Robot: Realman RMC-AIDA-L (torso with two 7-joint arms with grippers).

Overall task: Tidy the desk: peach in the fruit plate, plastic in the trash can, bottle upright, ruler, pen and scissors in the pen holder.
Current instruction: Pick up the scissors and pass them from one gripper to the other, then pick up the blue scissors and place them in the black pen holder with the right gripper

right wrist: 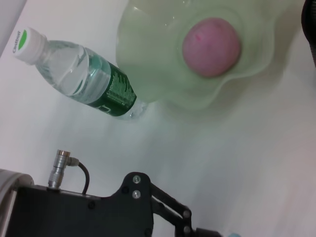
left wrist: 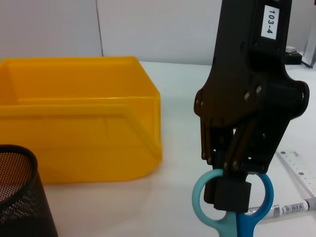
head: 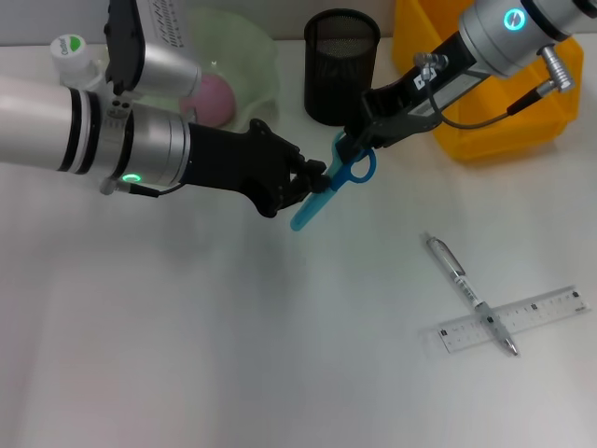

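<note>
Clear plastic water bottle (right wrist: pixel 84 79) with white cap and green label stands upright at the table's 10 o'clock edge, touching the pale green wavy-rimmed fruit plate (head: pixel 266 65). Pink round peach (head: pixel 210 101) sits inside that plate.

Left gripper (head: pixel 312 177) reaches in from 9 o'clock, black fingers closed around the blade end of the blue-and-teal plastic-handled scissors (head: pixel 328 187), which are held off the white table (head: pixel 187 336).

Black mesh cylindrical pen holder (head: pixel 341 67) stands upright at 12 o'clock, just beyond the scissors.

Right gripper (head: pixel 353 147) comes in from 2 o'clock; left wrist view shows its fingers closed on the scissors' handles, between the loops (left wrist: pixel 232 197). Its fingers are pressing on the handles, not merely hooked through them.

Yellow plastic open bin (head: pixel 485 103) sits at 1 o'clock, beside the pen holder.

Silver-and-clear ballpoint pen (head: pixel 466 291) lies at 4 o'clock, crossing over the transparent flat plastic ruler (head: pixel 518 319); both well apart from the holder.
</note>
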